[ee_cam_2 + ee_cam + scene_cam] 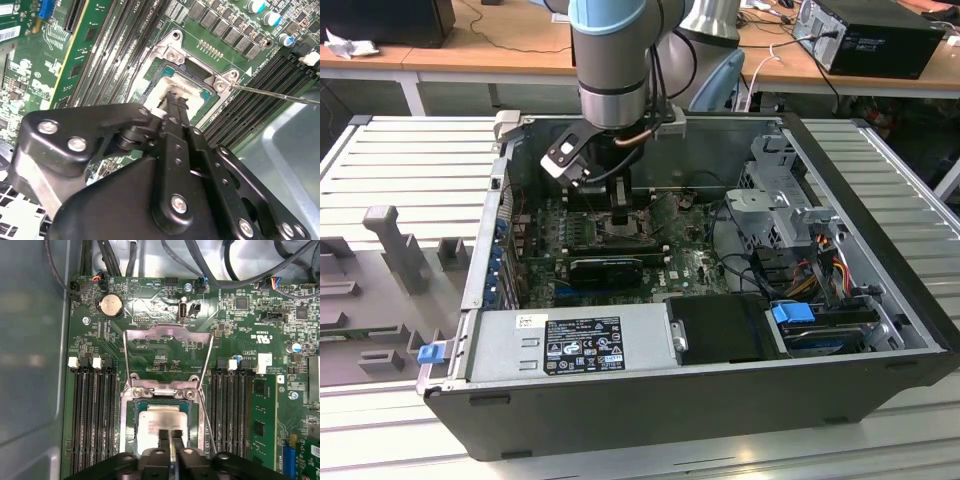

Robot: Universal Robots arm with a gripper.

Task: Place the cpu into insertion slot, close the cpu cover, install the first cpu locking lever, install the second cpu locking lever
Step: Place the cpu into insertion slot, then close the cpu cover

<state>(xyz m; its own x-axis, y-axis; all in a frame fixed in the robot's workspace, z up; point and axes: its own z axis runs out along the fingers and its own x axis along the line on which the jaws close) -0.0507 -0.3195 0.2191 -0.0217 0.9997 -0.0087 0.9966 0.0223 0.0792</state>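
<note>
Arm (610, 60) reaches into open computer case (670, 400), gripper (623, 220) low over green motherboard (695, 265)

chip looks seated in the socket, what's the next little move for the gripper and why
Probably lift the gripper straight up, clear of the chip. The chip lies flat in the socket, the shut fingers sit right over it, and the cover is tipped back open, so the gripper stands in its closing path.

I see dull silvery metal on the square cpu (159, 421), a thin shiny metal cpu cover (167, 332), and a glossy black gripper (170, 434).
</note>
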